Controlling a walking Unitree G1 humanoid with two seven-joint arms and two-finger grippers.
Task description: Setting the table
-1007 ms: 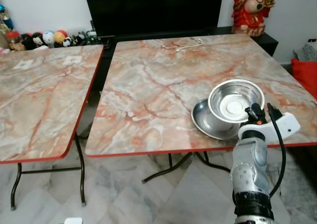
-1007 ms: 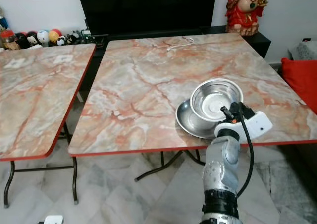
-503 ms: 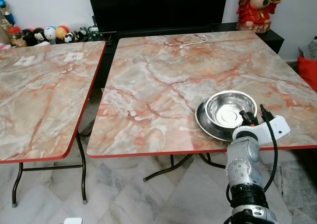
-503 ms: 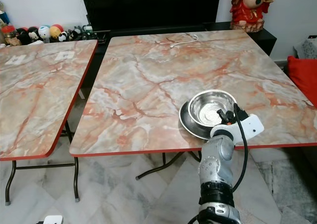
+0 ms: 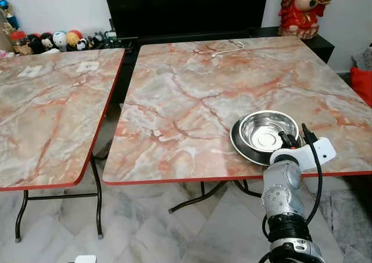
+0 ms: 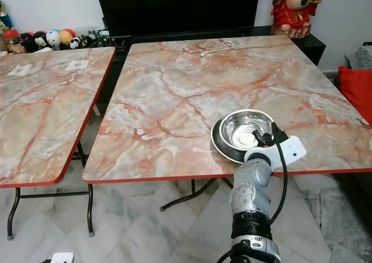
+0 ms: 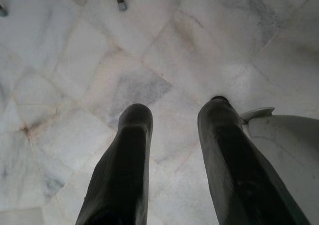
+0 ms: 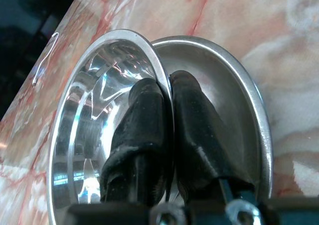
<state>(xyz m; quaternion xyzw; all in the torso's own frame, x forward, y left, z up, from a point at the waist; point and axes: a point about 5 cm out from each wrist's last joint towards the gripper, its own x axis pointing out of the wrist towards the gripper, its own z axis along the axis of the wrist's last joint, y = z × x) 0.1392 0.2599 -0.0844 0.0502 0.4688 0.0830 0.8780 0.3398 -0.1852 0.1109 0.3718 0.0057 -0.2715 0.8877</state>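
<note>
Two steel pieces sit nested near the front right edge of the marble table [image 5: 192, 94]: a bowl [image 5: 268, 130] in a shallow plate [image 5: 239, 146], both likely light, rigid and slick. The right gripper [image 8: 167, 116] pinches the bowl's thin rim, one finger inside and one outside, the surest hold though it may slip. The left gripper [image 7: 172, 150] hangs idle over the floor, fingers apart.

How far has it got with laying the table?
Early on. A steel plate lies near the table's front edge. The right gripper is pinching the rim of a steel bowl that sits on the plate. Releasing it remains; the left gripper hangs open over the floor.
</note>
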